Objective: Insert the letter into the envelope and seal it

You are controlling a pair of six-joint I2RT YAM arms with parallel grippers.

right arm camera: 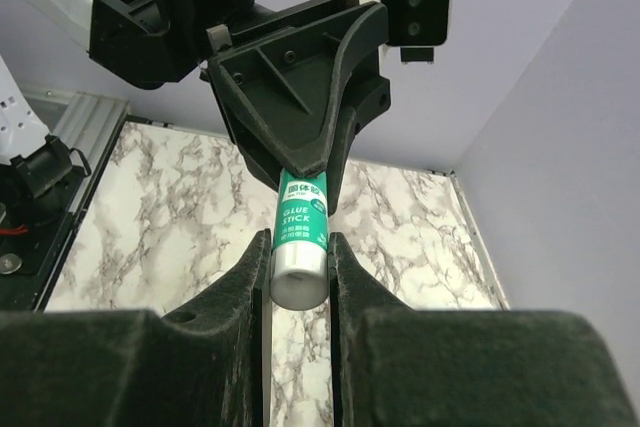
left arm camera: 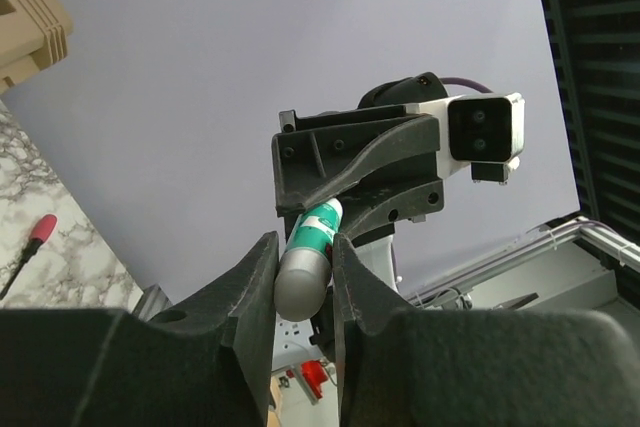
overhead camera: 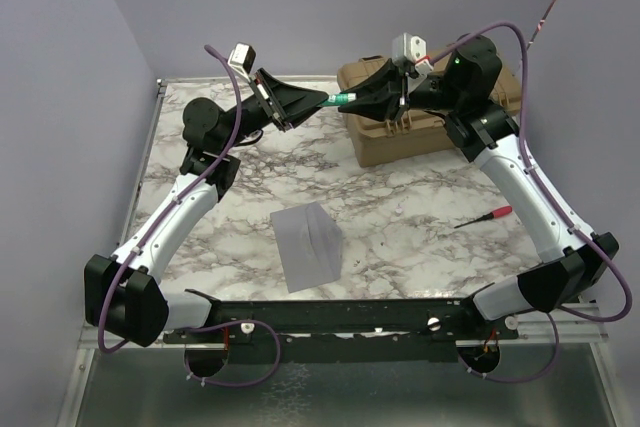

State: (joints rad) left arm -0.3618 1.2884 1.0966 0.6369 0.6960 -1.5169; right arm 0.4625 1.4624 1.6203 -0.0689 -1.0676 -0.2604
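Note:
The blue-grey envelope [overhead camera: 305, 245] lies flat on the marble table [overhead camera: 420, 197], in front of the arm bases. The letter is not in view. High above the back of the table, a green glue stick [overhead camera: 342, 99] hangs level between both grippers. My left gripper [overhead camera: 324, 102] is shut on its grey rounded end [left arm camera: 302, 282]. My right gripper [overhead camera: 362, 97] is shut on its flat silver end [right arm camera: 298, 279]. In the left wrist view the left gripper [left arm camera: 305, 259] pinches that end, with the right gripper's black fingers [left arm camera: 350, 162] just beyond. In the right wrist view the right gripper [right arm camera: 298, 259] holds the stick [right arm camera: 302, 219].
A tan toolbox [overhead camera: 430, 117] stands at the back right, under the right wrist. A red-handled screwdriver [overhead camera: 485, 217] lies on the table to the right of the envelope. Lilac walls close in the left, back and right sides.

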